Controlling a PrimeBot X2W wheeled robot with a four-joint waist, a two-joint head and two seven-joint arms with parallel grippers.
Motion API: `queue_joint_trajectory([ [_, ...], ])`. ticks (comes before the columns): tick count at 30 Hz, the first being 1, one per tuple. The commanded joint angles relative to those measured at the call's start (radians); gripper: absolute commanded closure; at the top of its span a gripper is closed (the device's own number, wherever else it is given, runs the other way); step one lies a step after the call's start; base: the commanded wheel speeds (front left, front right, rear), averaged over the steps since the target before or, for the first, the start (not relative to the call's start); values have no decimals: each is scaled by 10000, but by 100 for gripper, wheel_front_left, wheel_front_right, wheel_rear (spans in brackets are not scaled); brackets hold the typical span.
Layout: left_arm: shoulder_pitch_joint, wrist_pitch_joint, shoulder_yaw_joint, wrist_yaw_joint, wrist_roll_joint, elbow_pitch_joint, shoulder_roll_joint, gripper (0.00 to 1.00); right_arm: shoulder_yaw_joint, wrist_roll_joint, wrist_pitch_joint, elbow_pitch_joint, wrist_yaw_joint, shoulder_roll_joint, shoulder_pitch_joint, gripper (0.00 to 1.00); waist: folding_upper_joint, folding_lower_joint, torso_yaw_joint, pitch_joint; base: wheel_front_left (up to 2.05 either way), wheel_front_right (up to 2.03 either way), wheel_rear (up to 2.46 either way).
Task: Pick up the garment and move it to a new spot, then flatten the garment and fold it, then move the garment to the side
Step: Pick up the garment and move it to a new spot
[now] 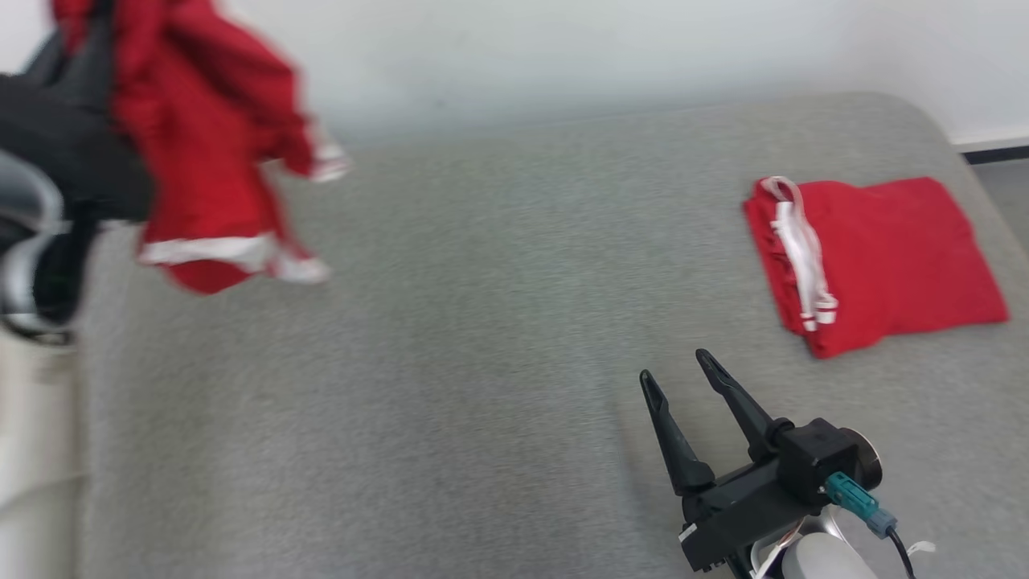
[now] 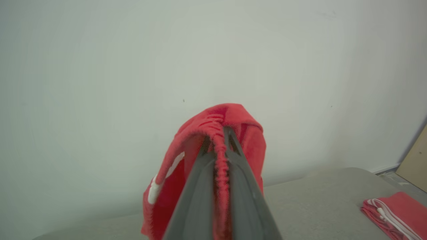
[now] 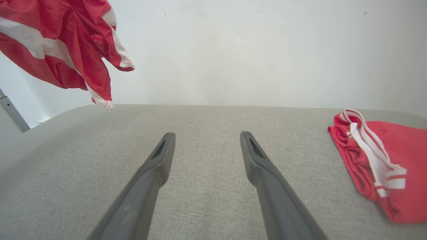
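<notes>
Garment [image 1: 209,161] pinched at waistband by left tool [image 2: 218,136], far from folded red cloth [image 1: 884,257]; thin grip may slip. Right tool [image 1: 675,366] spread, idle.

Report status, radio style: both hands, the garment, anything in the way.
Left hand shut on red garment, held above grey surface. Right hand open, empty. Folded garment lies at right, apart.

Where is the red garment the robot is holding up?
The held garment hangs from the shut left gripper at the head view's upper left, over the left end of the grey surface, far from the folded red garment on the right.
</notes>
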Motion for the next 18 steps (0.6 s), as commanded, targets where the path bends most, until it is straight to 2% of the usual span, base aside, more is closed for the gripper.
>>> queue_joint_trajectory([
  [1, -73, 106, -230, -34, -183, -418, -360, 100, -75, 72, -52, 26, -27, 24, 89, 0, 1, 1, -662, -347, 0, 0, 0],
  [5, -89, 228, -906, -29, -182, -977, -1027, 100, -255, 4, -55, -100, -27, 56, 134, 0, 1, 1, -1146, -283, 0, 0, 0],
  [11, 295, 72, -1778, -23, -283, -1100, -1988, 100, -514, -100, -56, -326, -27, 67, 210, 0, 1, 1, -1706, 98, 0, 0, 0],
  [18, 1194, -339, -2427, 56, -518, -323, -2490, 100, -616, -158, -56, -504, -27, 256, 164, 0, 1, 1, -1936, 655, 0, 0, 0],
])
